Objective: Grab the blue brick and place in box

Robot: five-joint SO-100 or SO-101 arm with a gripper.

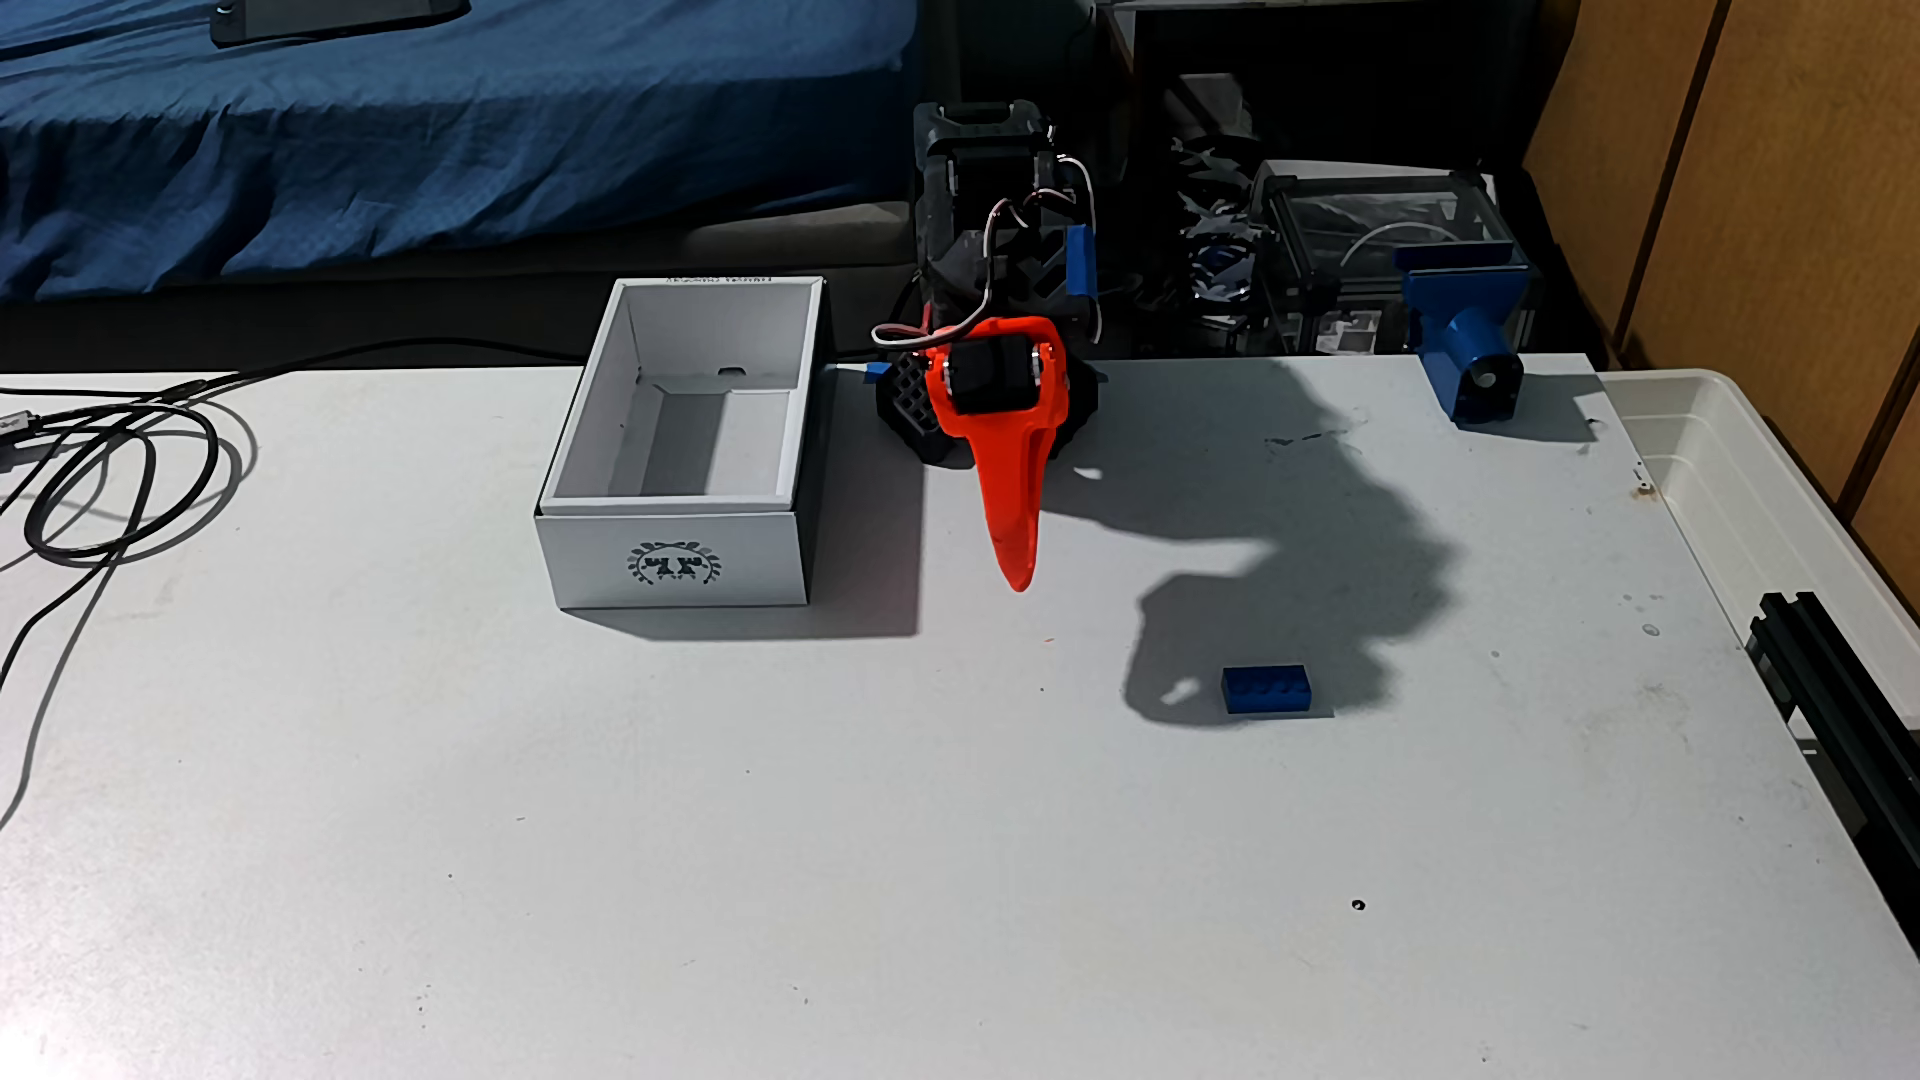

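The blue brick point(1264, 689) lies flat on the white table, studs up, right of centre in the fixed view, inside the arm's shadow. The white box point(681, 519) stands open-topped and empty at the left of the arm, its wreath emblem on the near short side. My orange gripper point(1018, 582) hangs between them, pointing down toward the table, its tip well up and left of the brick. Its fingers look pressed together into one narrow point, with nothing held.
Black cables point(114, 478) loop at the table's left edge. A blue bracket point(1470, 343) is clamped at the far right edge. A translucent tub point(1766, 478) and a black rail point(1839, 675) flank the right side.
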